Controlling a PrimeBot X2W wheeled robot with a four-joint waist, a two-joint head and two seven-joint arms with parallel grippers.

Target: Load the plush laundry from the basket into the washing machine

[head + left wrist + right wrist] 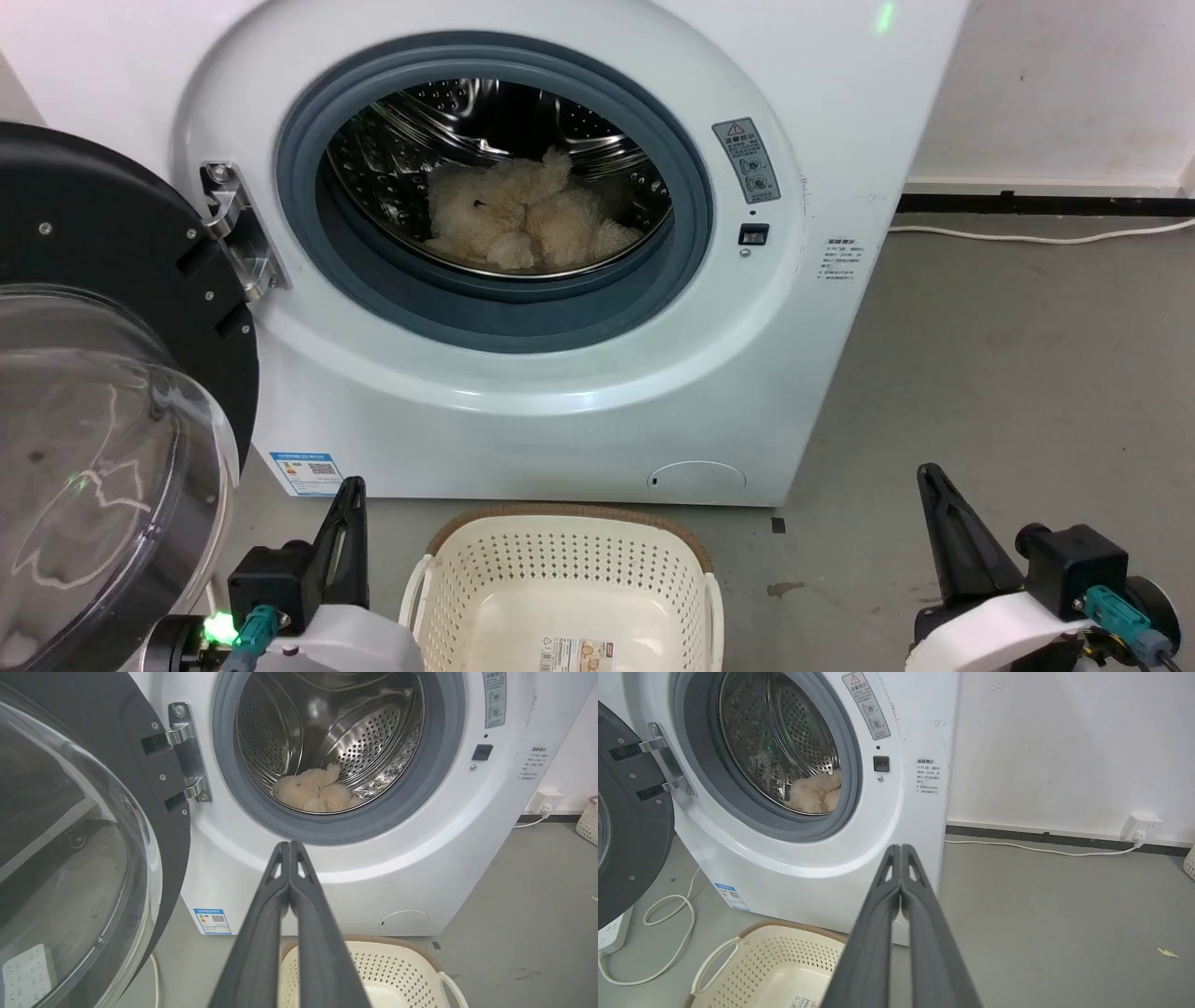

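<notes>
The cream plush laundry (pixel 523 224) lies inside the steel drum of the white washing machine (pixel 560 411), behind the grey ring; it also shows as plush (pixel 315 793) and plush (pixel 817 794). The basket (pixel 560 569) stands on the floor in front of the washer with nothing in it but its label; basket (pixel 373 961), basket (pixel 775 961). My left gripper (pixel 353 485) is at the lower left, beside the basket, shut on nothing; its tips (pixel 289 844) meet. My right gripper (pixel 926 471) is at the lower right, also shut on nothing; tips (pixel 901 847) together.
The washer's black-rimmed clear domed door (pixel 103 439) stands swung open at the left, close to my left arm. A white cable (pixel 1036 233) runs along the wall base at the right. Bare grey floor (pixel 1008 392) stretches right of the washer. A white cord (pixel 672 933) loops on the floor.
</notes>
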